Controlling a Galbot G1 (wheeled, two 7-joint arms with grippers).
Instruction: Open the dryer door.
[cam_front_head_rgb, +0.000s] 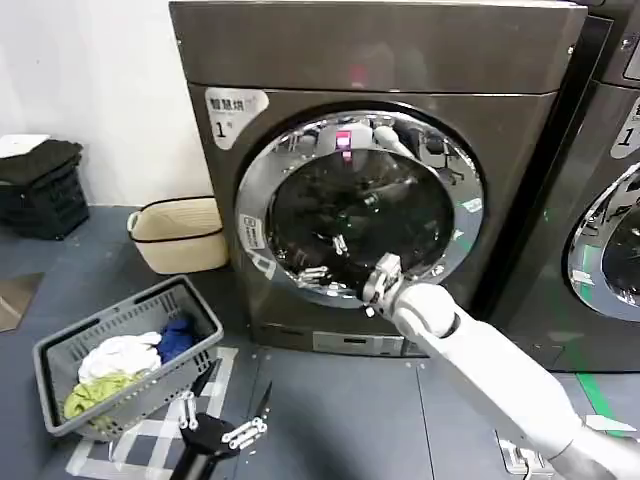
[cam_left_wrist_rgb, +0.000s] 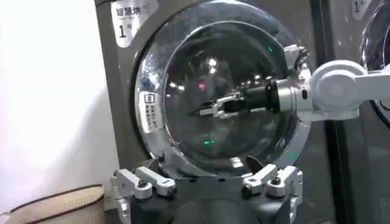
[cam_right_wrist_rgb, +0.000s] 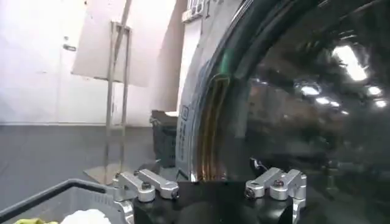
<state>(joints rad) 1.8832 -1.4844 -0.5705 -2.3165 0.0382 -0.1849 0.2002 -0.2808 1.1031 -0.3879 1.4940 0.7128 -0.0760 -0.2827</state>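
The dryer (cam_front_head_rgb: 300, 60) is a dark grey-brown machine with a white "1" sticker at its upper left. Its dryer door (cam_front_head_rgb: 262, 190), a wide chrome ring round dark glass, lies against the front; I cannot tell whether it is ajar. My right gripper (cam_front_head_rgb: 372, 285) is open at the door's lower rim, and in the left wrist view the right gripper (cam_left_wrist_rgb: 210, 109) hangs before the glass. From the right wrist the chrome rim (cam_right_wrist_rgb: 201, 122) is very close ahead of the open right gripper (cam_right_wrist_rgb: 210, 182). My left gripper (cam_front_head_rgb: 225, 430) waits open, low near the floor, its view facing the door (cam_left_wrist_rgb: 152, 73).
A grey basket (cam_front_head_rgb: 190, 305) of clothes sits on the floor at the left, with a beige tub (cam_front_head_rgb: 180, 235) behind it. Black crates (cam_front_head_rgb: 40, 185) stand by the wall. A second machine (cam_front_head_rgb: 600, 130) is close on the right.
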